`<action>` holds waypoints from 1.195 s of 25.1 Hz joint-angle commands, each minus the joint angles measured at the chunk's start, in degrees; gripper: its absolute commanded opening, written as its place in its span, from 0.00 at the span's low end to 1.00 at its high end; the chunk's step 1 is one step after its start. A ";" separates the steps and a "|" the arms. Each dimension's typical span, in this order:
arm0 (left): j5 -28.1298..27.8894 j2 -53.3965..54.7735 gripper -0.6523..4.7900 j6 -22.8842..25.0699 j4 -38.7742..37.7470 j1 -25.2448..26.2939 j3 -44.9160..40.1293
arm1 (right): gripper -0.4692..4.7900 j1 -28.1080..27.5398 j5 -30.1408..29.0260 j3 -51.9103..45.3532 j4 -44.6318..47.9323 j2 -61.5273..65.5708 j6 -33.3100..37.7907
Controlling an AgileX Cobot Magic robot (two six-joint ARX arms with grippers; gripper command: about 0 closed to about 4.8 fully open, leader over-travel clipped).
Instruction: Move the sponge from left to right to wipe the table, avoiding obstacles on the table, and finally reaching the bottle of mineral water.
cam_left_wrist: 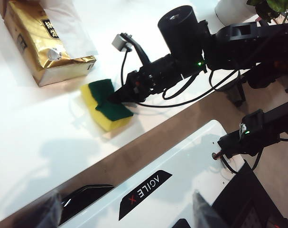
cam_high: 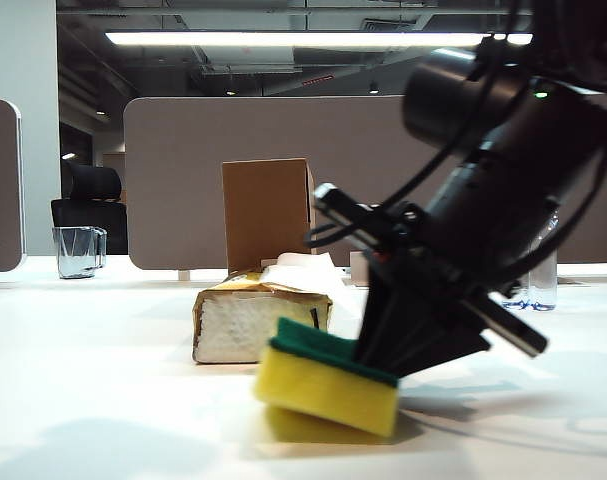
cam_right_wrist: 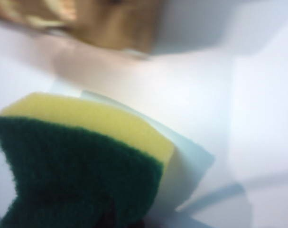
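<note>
The sponge (cam_high: pixel 328 385), yellow foam under a dark green layer, is low on the white table (cam_high: pixel 103 400), in front of the tissue pack (cam_high: pixel 245 322). It looks tilted, and I cannot tell whether it lies flat. My right gripper (cam_high: pixel 383 358) is shut on the sponge's right end, and the lower left of the wrist view is filled by the sponge (cam_right_wrist: pixel 87 156). The brown cardboard box (cam_high: pixel 268 213) stands upright behind the tissues. The bottle of mineral water (cam_high: pixel 543 270) is at the far right, mostly hidden by the right arm. My left gripper (cam_left_wrist: pixel 127 205) stands open and empty over the robot's base, away from the sponge (cam_left_wrist: pixel 106 104).
A clear glass cup (cam_high: pixel 78 250) stands at the back left. A grey partition (cam_high: pixel 183 140) runs behind the table. The gold tissue pack (cam_left_wrist: pixel 46 45) lies just beyond the sponge. The right arm (cam_left_wrist: pixel 181 57) stretches across the table's near edge.
</note>
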 commanded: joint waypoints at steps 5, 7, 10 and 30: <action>0.46 0.00 0.77 0.02 -0.31 -0.04 0.24 | 0.07 -3.43 8.13 -2.16 -11.54 -1.79 -4.33; 0.46 0.00 0.77 0.02 -0.31 -0.04 0.24 | 0.07 -4.07 8.13 -2.19 -12.52 -2.08 -5.18; 0.46 0.00 0.77 0.02 -0.35 -0.04 0.24 | 0.07 -5.27 8.57 -2.21 -13.46 -2.69 -5.70; 0.70 -0.07 0.77 0.02 -0.76 -0.04 0.24 | 0.07 -12.72 11.69 -2.97 -17.44 -7.19 -10.62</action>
